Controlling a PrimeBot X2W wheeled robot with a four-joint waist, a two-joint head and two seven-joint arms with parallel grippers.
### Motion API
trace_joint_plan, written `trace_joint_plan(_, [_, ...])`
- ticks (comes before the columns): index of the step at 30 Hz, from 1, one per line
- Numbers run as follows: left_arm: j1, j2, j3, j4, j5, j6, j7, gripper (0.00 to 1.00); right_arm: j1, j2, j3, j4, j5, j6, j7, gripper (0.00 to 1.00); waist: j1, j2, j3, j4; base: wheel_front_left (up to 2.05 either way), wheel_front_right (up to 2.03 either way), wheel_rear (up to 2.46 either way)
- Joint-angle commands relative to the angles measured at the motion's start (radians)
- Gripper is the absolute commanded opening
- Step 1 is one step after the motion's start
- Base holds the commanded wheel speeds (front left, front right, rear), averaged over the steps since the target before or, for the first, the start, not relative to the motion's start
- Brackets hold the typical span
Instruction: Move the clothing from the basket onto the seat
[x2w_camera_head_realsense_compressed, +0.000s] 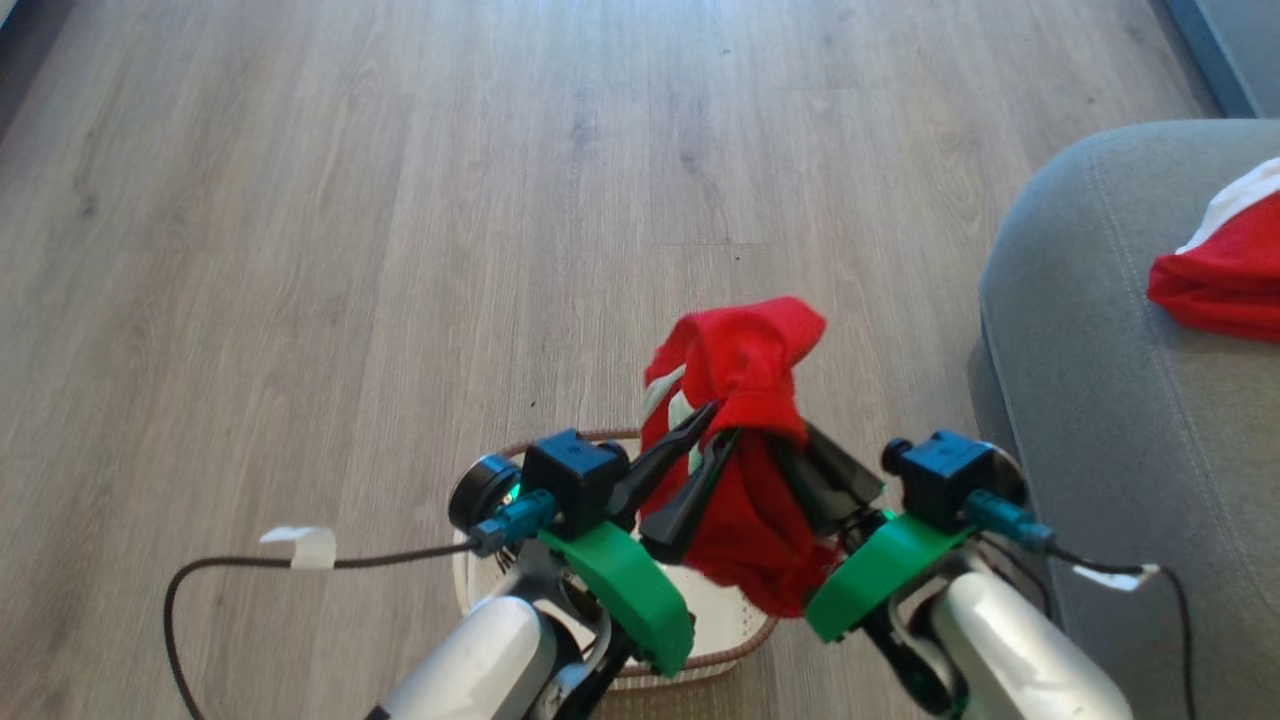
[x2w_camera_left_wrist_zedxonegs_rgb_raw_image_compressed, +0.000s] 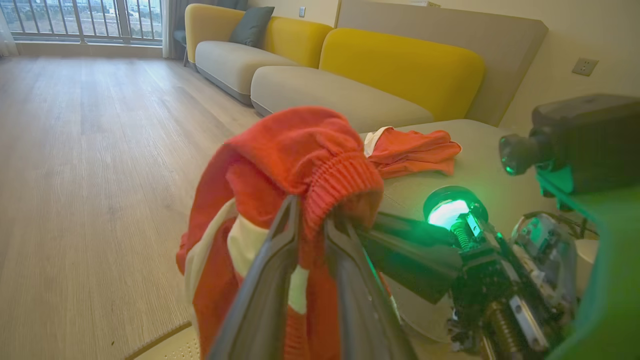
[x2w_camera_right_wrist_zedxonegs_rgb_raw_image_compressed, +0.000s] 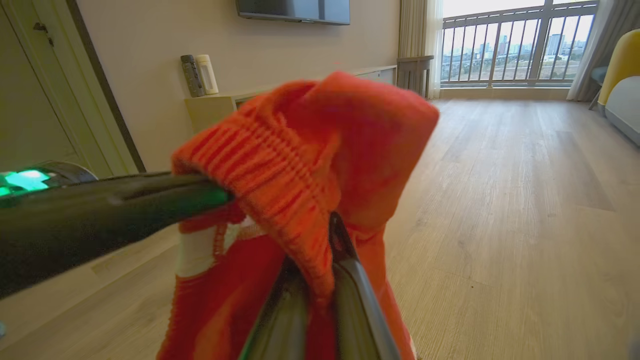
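Note:
A red garment with white panels (x2w_camera_head_realsense_compressed: 745, 370) hangs bunched above the cream basket (x2w_camera_head_realsense_compressed: 712, 600), whose brown rim peeks out under my arms. My left gripper (x2w_camera_head_realsense_compressed: 722, 422) is opening at the garment's ribbed hem (x2w_camera_left_wrist_zedxonegs_rgb_raw_image_compressed: 340, 175). From the other side, my right gripper (x2w_camera_head_realsense_compressed: 795, 445) is shut on the same cloth (x2w_camera_right_wrist_zedxonegs_rgb_raw_image_compressed: 340, 130). The grey seat (x2w_camera_head_realsense_compressed: 1080, 330) lies to my right. A second red and white garment (x2w_camera_head_realsense_compressed: 1220, 270) lies on the seat, also visible in the left wrist view (x2w_camera_left_wrist_zedxonegs_rgb_raw_image_compressed: 415, 150).
Wooden floor (x2w_camera_head_realsense_compressed: 400, 250) stretches ahead and to the left. Black cables with white tape tags (x2w_camera_head_realsense_compressed: 305, 548) trail from both wrists. A yellow and grey sofa (x2w_camera_left_wrist_zedxonegs_rgb_raw_image_compressed: 350, 75) stands beyond the seat. A low cabinet (x2w_camera_right_wrist_zedxonegs_rgb_raw_image_compressed: 220, 107) lines the wall.

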Motion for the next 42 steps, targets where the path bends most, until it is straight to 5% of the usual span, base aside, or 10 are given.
trace_joint_plan(1, [-0.021,0.003,0.031,-0.023,-0.003,-0.001,-0.017,0.89,-0.013,-0.005,-0.004,-0.039,0.006,0.000,-0.007,0.00,0.0000,0.0000,0.001,-0.005,0.00,0.00,0.00])
trace_joint_plan(2, [-0.018,0.004,0.030,-0.015,-0.002,0.000,-0.021,1.00,-0.010,-0.009,-0.015,-0.042,0.006,0.000,-0.007,0.00,0.0000,0.0000,0.002,-0.009,0.00,0.00,0.00])
trace_joint_plan(10, [-0.014,0.000,0.013,0.060,0.012,-0.005,-0.074,1.00,0.010,-0.039,-0.111,-0.066,-0.010,0.000,-0.007,0.00,0.0000,0.0000,0.030,-0.064,0.00,0.00,0.00])
trace_joint_plan(24, [-0.060,-0.028,-0.021,0.118,0.020,-0.015,-0.137,1.00,0.032,-0.063,-0.183,-0.109,-0.031,0.000,-0.007,0.00,0.0000,0.0000,0.070,-0.284,0.00,0.00,0.00])
trace_joint_plan(32, [-0.071,-0.035,-0.035,0.129,0.014,-0.014,-0.146,1.00,0.039,-0.061,-0.207,-0.119,-0.034,0.000,-0.007,0.00,0.0000,0.0000,0.087,-0.336,0.00,0.00,0.00])
trace_joint_plan(42, [-0.193,-0.016,-0.043,0.091,0.068,-0.019,-0.124,1.00,-0.057,-0.026,-0.293,-0.167,-0.044,0.000,-0.007,0.00,0.0000,0.0000,0.305,-0.349,0.00,0.00,0.00])
